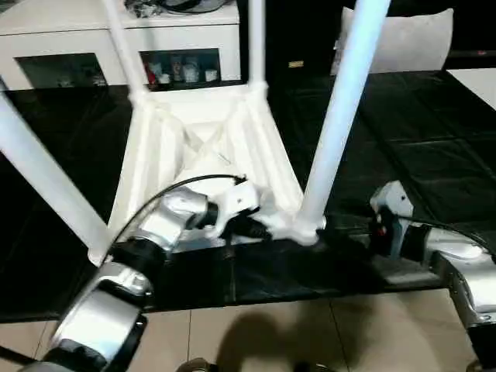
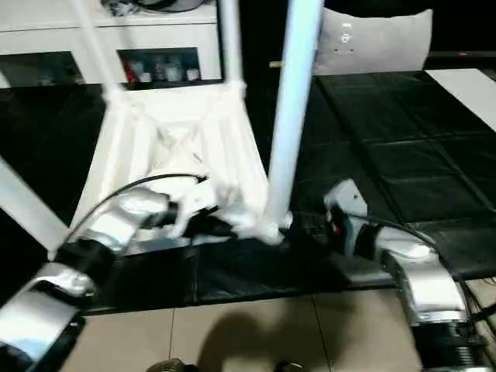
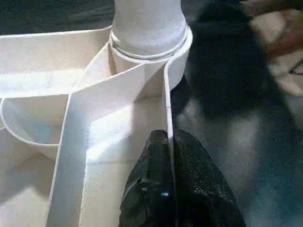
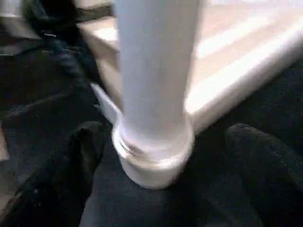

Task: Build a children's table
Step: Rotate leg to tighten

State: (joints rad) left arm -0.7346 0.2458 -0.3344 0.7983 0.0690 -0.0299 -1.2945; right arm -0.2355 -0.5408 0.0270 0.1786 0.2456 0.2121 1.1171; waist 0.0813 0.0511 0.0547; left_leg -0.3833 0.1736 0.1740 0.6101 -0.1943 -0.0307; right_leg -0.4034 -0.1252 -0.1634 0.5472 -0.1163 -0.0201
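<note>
All four long tapered white plastic legs (image 1: pixel 341 116) run off the top or left edge, tips unseen. The small items behind the white cabinet's glass door (image 1: pixel 180 68) are too small to identify. The right gripper (image 4: pixel 161 189) is blurred, its black fingers (image 4: pixel 265 165) cut by the edge.

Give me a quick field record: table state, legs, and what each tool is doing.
table: white plastic rectangular tabletop, upside down on the black mat, ribbed underside up
legs: four long tapered white legs standing in the corner sockets; near-right leg seated in its round socket
left tool: shut on the tabletop's thin edge wall beside that socket
right tool: open, black fingers either side of the near-right leg's base, apart from it
</note>
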